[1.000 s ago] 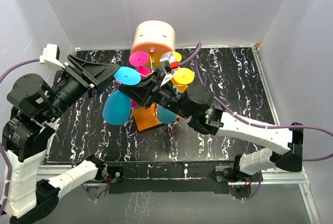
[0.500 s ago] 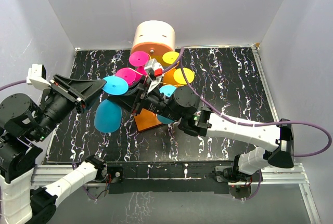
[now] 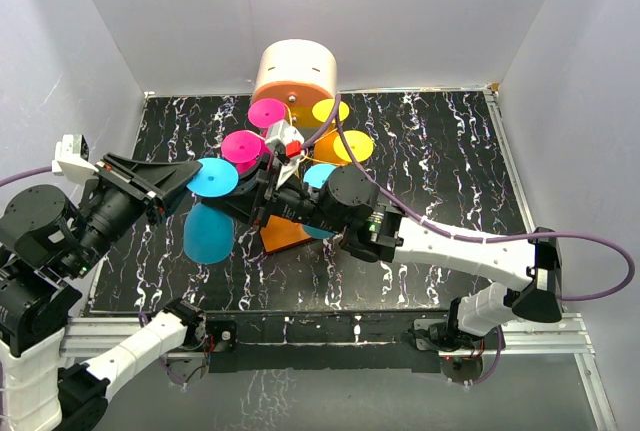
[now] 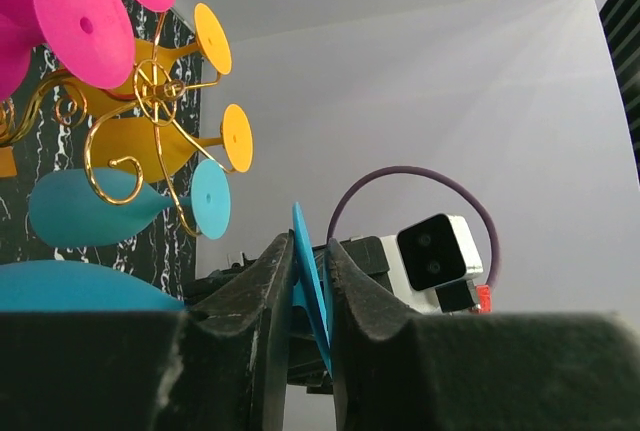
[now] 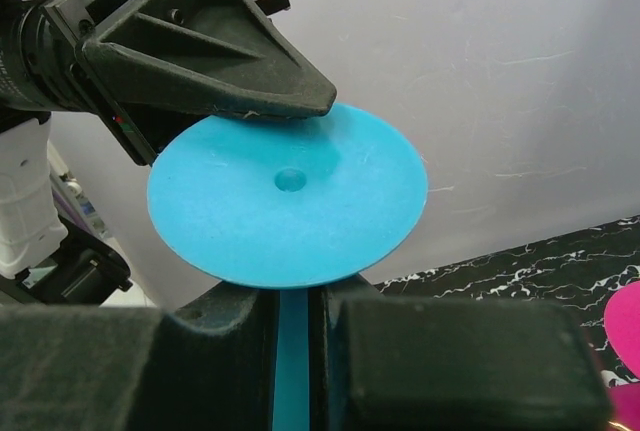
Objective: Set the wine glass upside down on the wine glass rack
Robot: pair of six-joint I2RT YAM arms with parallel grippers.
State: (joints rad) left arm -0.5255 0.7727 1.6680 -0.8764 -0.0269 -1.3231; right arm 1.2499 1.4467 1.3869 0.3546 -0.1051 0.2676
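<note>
The blue wine glass [image 3: 208, 233] is held off the table [image 3: 440, 151], foot uppermost, just left of the wine glass rack [image 3: 283, 234]. Its foot rim is clamped by the left end effector [image 4: 310, 286], and its stem is pinched in the right end effector [image 5: 292, 301].

My left gripper [image 4: 308, 251] and right gripper [image 5: 292, 306] are black. The wine glass [image 3: 213, 178] is sky blue. The wine glass rack [image 3: 284, 235] is gold wire on an orange base, carrying magenta glasses [image 3: 243, 148] and yellow glasses [image 3: 353, 146]. The table [image 3: 440, 151] is black with white marbling.
</note>
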